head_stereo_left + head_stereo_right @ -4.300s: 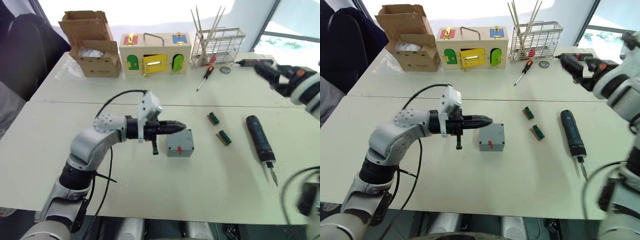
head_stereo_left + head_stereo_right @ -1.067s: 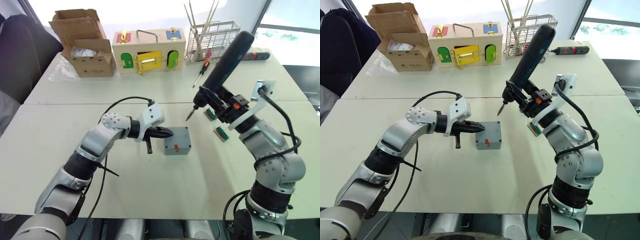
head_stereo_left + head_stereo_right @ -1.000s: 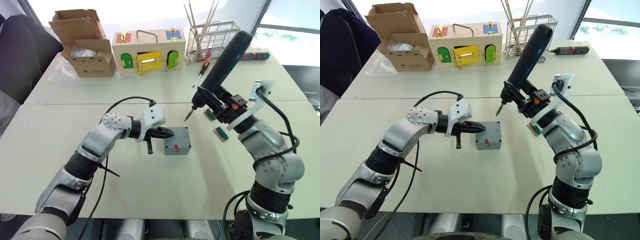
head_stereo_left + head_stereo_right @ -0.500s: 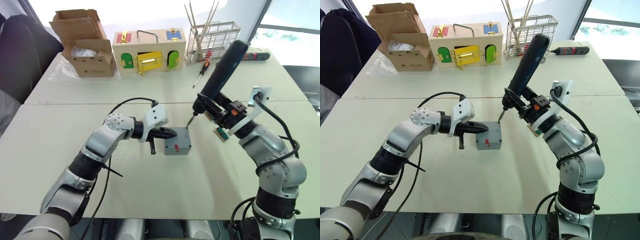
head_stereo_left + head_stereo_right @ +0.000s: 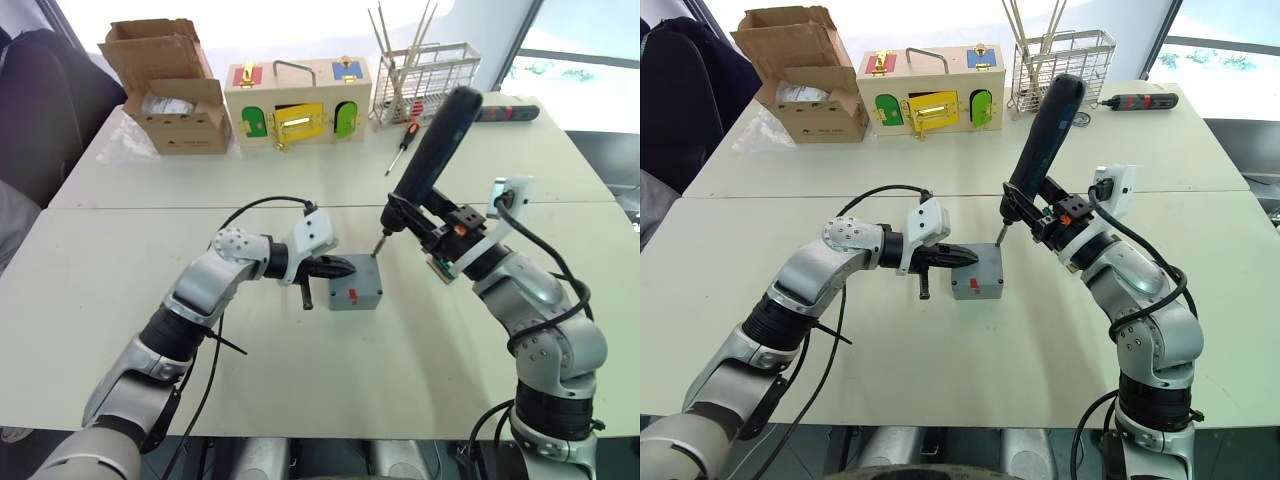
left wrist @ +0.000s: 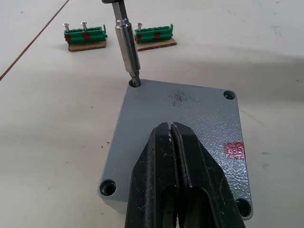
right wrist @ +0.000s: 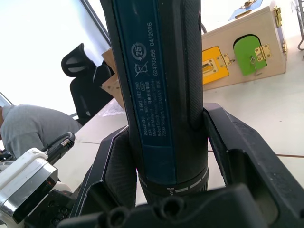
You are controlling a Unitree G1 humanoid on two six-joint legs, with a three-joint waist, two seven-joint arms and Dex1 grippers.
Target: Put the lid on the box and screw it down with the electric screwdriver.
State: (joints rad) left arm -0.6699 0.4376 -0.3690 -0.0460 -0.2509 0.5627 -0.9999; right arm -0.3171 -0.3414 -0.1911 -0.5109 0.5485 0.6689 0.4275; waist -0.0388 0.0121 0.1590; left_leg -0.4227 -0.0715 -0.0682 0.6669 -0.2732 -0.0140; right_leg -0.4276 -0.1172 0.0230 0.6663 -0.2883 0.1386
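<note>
The grey box [image 5: 355, 290] stands mid-table with the grey lid [image 6: 190, 128] lying on top, its corner screw holes showing. A red mark [image 5: 352, 295] is on the box's near side. My left gripper [image 5: 350, 266] is shut with nothing between its fingers, its tips over the middle of the lid. My right gripper [image 5: 440, 225] is shut on the electric screwdriver [image 5: 432, 150], a dark blue-black cylinder tilted up and to the right. Its metal bit [image 6: 128, 52] stands in the lid's far corner hole.
Two green terminal blocks [image 6: 85, 37] lie to the right of the box. Along the back stand a cardboard carton [image 5: 175, 85], a wooden box with coloured doors [image 5: 290, 105], a wire rack [image 5: 425, 80], a hand screwdriver [image 5: 403, 150] and a black tool [image 5: 505, 112]. A seated person [image 7: 28, 133] is off to the side.
My right arm picked up the electric screwdriver from the table and brought it to the lid, and the bit now sits in the far corner hole. The left gripper stays shut at the lid.
</note>
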